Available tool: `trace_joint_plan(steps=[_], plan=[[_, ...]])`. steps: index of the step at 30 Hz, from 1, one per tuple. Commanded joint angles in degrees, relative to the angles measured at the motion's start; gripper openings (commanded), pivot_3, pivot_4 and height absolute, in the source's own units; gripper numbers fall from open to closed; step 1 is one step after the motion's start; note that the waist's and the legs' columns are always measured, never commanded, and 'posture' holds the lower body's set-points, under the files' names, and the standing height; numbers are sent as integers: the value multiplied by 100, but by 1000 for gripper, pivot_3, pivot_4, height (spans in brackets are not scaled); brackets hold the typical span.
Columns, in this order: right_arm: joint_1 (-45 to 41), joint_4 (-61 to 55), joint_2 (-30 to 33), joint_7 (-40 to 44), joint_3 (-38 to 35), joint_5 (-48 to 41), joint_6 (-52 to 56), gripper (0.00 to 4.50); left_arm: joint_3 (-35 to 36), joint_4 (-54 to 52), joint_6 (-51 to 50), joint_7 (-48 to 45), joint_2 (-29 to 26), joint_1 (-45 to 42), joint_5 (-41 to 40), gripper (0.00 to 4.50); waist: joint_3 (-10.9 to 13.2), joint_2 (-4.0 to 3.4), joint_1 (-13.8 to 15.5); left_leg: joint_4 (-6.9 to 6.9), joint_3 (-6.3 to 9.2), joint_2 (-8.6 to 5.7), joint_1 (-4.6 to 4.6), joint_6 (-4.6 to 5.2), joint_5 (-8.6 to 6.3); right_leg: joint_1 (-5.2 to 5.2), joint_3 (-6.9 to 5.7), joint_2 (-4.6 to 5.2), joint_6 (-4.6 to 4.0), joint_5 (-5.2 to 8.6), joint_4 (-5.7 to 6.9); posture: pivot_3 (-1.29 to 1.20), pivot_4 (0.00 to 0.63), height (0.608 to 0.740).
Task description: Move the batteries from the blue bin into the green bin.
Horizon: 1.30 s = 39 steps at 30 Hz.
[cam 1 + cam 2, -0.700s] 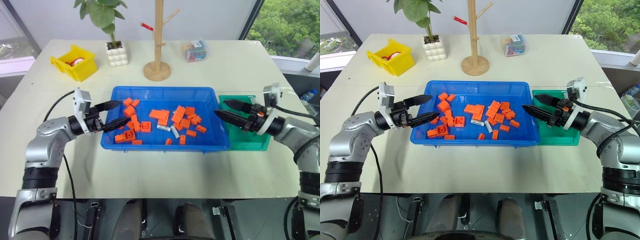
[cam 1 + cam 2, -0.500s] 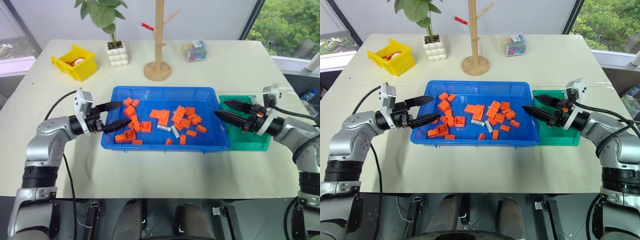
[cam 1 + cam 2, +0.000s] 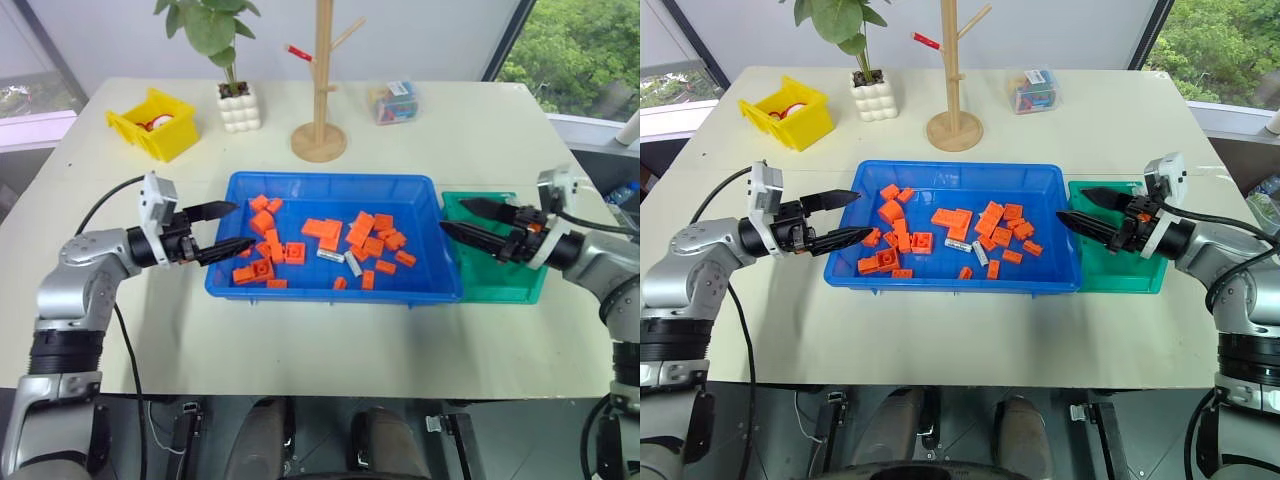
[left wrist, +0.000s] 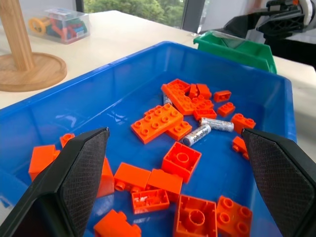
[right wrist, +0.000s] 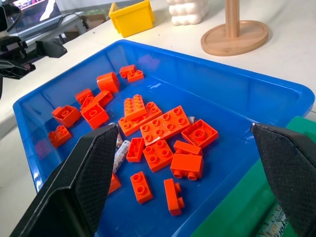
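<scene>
The left gripper (image 3: 222,229) is held with its fingers spread and empty, over the left rim of the blue bin (image 3: 330,292). The right gripper (image 3: 465,219) is likewise spread wide and empty, above the green bin (image 3: 500,290), which sits touching or just beside the blue bin's right wall.

Head views: two batteries (image 3: 341,259) are seen lying near the centre of the blue bin, surrounded by scattered orange bricks (image 3: 322,230). A yellow bin (image 3: 152,126), a potted plant (image 3: 235,98), a wooden stand (image 3: 321,140) and a clear box (image 3: 392,102) are placed well behind the blue bin on the table (image 3: 330,350).

Left wrist view: the batteries (image 4: 207,130) are shown side by side in the blue bin (image 4: 276,94), one of them touching an orange brick, with the green bin (image 4: 237,48) beyond the far wall.

Right wrist view: one battery (image 5: 120,151) is seen beside an orange brick in the blue bin (image 5: 237,94); a battery lies inside the green bin (image 5: 232,197).

Risk, as judged: because the batteries are crowded by bricks, a brick may be pinched together with a battery, or taken instead of one. The cylindrical cells may also roll away from closing fingers.
</scene>
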<state>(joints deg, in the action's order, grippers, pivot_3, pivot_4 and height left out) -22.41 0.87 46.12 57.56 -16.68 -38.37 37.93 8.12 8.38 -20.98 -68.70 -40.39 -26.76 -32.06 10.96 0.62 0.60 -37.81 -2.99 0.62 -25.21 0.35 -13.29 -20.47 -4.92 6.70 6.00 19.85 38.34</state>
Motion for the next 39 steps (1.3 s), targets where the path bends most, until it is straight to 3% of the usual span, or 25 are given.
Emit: trace_joint_plan(steps=[1, 7, 25, 32, 39], plan=[[-61, -51, 324, 148, -208, 60, -149, 4405, 282, -178, -24, -88, -218, -109, -137, 4500, 0, 0, 4, 0, 0, 0, 0, 0, 0, 0, 0, 0, 0, 0, 0, 0, 150, 739], [-78, 597, 830, 386, -351, 321, -444, 4405, 326, -139, -22, -111, -312, -129, -147, 4500, 0, 0, 8, -3, -1, -1, -1, 4, -2, 1, 0, 1, 0, 0, -1, 0, 150, 739], [-181, 624, 972, 373, -378, 398, -419, 4405, 420, -11, 52, -175, -418, -109, -129, 4500, 0, 0, 2, -4, -2, 2, -2, 4, -2, -1, 0, 0, 1, 0, 0, 0, 150, 739], [-1042, 187, 798, 542, 313, 373, -284, 4405, 430, 16, 17, -254, -520, -208, -137, 4500, 1, -1, -32, -3, -2, 4, -2, 3, -2, -4, 0, -2, 1, 0, 1, 0, 150, 739], [-2055, 249, 204, 853, 1352, 575, -227, 4405, 407, -263, -76, -244, -554, -166, -204, 4500, 1, -1, -38, -3, -2, 5, -5, 3, -2, -7, 0, -3, 1, 0, 2, 0, 150, 739]])
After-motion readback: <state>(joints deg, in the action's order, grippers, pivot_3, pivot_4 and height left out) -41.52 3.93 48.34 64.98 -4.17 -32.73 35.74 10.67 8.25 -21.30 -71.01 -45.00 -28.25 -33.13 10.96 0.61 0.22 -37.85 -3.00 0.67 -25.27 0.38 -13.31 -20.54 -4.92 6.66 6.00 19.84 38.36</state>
